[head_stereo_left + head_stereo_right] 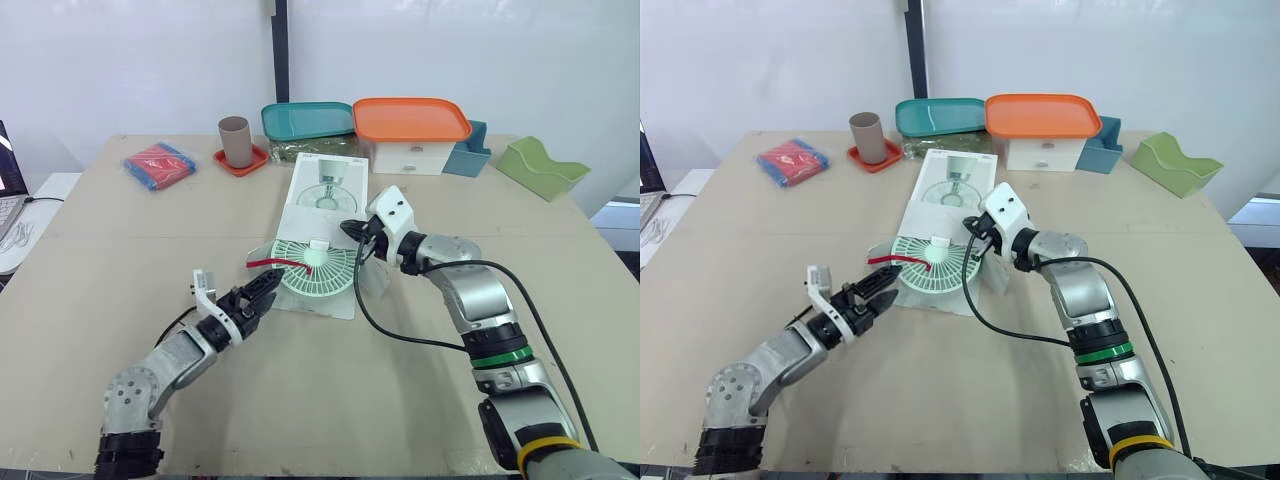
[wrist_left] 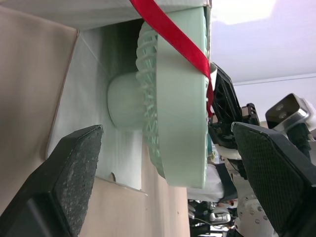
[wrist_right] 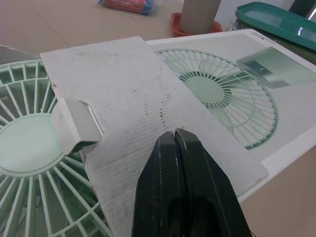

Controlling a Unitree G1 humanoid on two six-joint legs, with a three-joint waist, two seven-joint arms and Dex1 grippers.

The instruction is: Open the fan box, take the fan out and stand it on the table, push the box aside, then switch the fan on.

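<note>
- Left gripper: fingers spread wide apart, holding nothing. It sits at about 8 o'clock of the fan, just short of the rim. The left wrist view has the rim lined up in the gap between the two fingers. Judged purpose: positioned to close on the rim and lift the fan out.
- Right gripper: fingers pressed together with no gap, at about 2 o'clock of the fan. The tips are on the face of the white cardboard flap, towards its right side. The flap's edge is not nipped between them. Judged purpose: keeping the flap back and the carton steady while the other arm works.
- Red ribbon: runs over the fan's rim on the left gripper's side. It may be a lifting tab; it lies close to the path of the open fingers and could snag.
- Fan: pale green, round, with a radial slatted grille and a plain central hub. It lies flat, face up, on the opened near end of the box, not yet standing on the table. A rounded housing projects from its back.
- Box: white, flat on the table centre, with a printed fan picture on the panel at 12 o'clock of the fan.
- Progress, as judged: box opened; extraction, pushing aside and switching on all outstanding.
</note>
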